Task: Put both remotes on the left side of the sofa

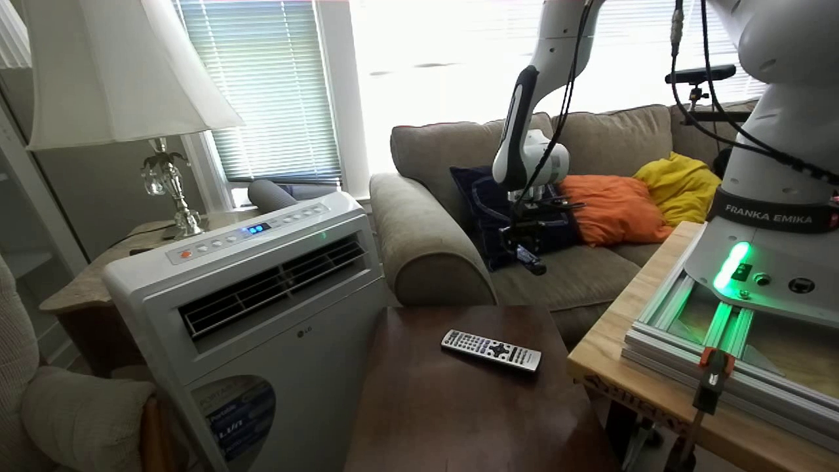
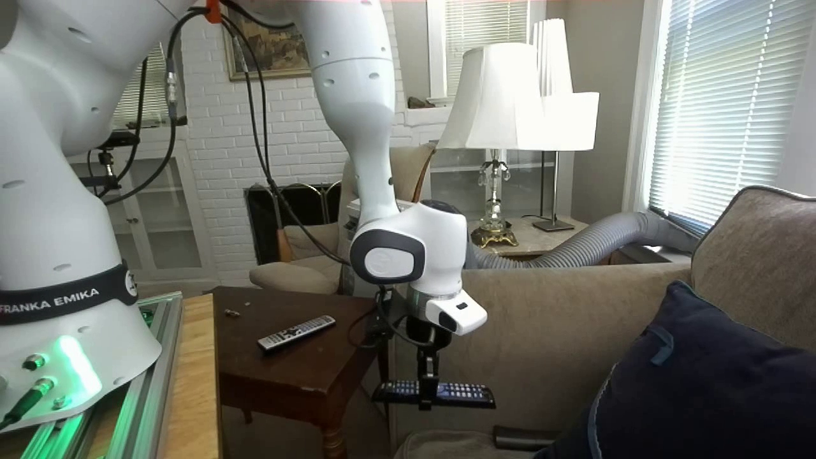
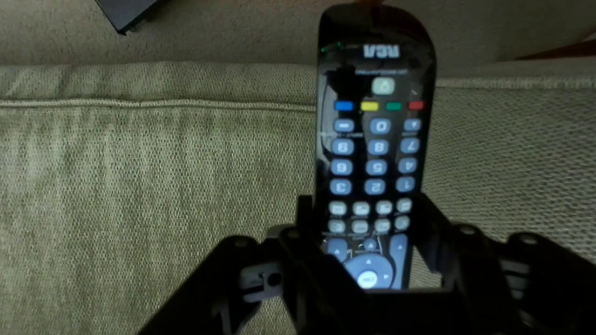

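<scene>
While one table (image 1: 446, 423) bears one silver remote (image 1: 491, 350), one gripper (image 3: 364, 211) clamps another — a black remote (image 3: 376, 153).

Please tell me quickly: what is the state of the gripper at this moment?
Gripper: closed, holding the black remote by its two long sides.

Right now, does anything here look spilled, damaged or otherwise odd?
Nothing looks spilled or damaged. Slightly odd: in an exterior view, a dark object lies on the sofa by the navy cushion. I can't identify it; it's neither the black remote in the gripper nor the silver remote on the table.
</scene>
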Tool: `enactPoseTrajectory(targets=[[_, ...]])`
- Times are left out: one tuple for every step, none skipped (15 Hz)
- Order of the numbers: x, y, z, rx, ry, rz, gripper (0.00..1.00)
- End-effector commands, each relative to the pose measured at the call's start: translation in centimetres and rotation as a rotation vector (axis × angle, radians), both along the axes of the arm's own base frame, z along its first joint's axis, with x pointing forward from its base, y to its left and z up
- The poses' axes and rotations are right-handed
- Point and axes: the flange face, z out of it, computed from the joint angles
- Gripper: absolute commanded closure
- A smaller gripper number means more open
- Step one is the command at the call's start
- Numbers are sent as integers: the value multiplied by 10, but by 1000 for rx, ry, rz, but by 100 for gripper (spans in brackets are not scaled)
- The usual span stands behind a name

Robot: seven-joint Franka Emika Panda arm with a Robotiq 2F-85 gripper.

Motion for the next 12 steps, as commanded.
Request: enactPoseTrajectory(targets=[[21, -4, -33, -17, 2, -114, 72], [25, -5, -42, -31, -1, -111, 72], [29, -7, -52, -38, -15, -123, 72], [31, -10, -62, -52, -15, -120, 72], [33, -12, -72, -71, -9, -114, 72], [34, -16, -80, -89, -11, -115, 72], [35, -21, -89, -106, -13, -116, 72], [38, -25, -98, -125, -15, -114, 72], [39, -29, -105, -139, -14, -116, 72], [41, -32, -113, -148, -17, -120, 72], [43, -36, -118, -160, -14, -129, 72], [44, -38, -124, -164, -11, -133, 72]])
